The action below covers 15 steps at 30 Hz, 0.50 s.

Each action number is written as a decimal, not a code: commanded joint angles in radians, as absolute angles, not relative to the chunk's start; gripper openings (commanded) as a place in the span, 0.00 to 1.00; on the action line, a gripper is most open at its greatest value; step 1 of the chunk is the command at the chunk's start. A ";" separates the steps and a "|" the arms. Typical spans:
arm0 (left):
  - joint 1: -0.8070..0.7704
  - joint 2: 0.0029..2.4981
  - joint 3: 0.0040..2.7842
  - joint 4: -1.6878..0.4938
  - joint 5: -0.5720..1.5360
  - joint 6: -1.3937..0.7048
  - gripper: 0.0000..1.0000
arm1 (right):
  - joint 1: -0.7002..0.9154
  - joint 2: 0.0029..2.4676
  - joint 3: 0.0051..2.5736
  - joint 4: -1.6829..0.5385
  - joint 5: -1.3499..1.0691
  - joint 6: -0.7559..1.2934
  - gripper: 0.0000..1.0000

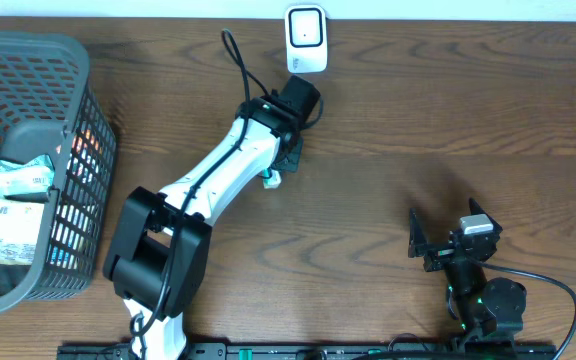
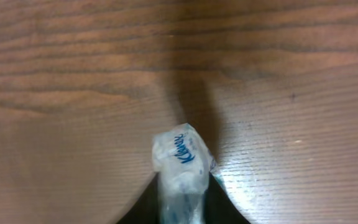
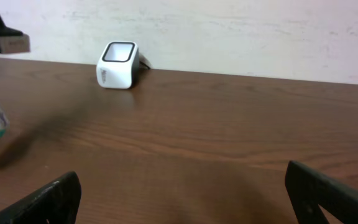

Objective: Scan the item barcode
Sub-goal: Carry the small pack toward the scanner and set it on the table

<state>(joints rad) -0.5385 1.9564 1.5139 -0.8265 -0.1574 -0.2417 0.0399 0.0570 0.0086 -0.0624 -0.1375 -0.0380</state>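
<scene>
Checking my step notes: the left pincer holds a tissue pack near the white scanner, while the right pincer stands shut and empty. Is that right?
Not quite. The right pincer is open, not shut: the right wrist view shows its fingers wide apart with nothing between them. The rest holds: the left pincer holds the tissue pack near the white scanner.

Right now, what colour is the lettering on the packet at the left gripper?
Blue; the packet shows best in the left wrist view.
</scene>
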 commanded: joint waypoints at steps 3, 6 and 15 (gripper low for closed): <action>-0.541 1.974 1.510 -0.814 -0.196 -0.217 0.78 | 0.046 0.052 0.006 -0.064 -0.133 -0.050 0.99; -0.541 1.971 1.522 -0.814 -0.196 -0.215 0.93 | 0.046 0.052 0.006 -0.064 -0.133 -0.050 0.99; -0.512 1.793 1.689 -0.894 -0.231 -0.128 0.95 | 0.046 0.052 0.006 -0.064 -0.133 -0.050 0.99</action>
<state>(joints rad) -0.5388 1.9396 1.5734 -0.8669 -0.1867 -0.1638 0.0399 0.0570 0.0090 -0.0624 -0.1375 -0.0380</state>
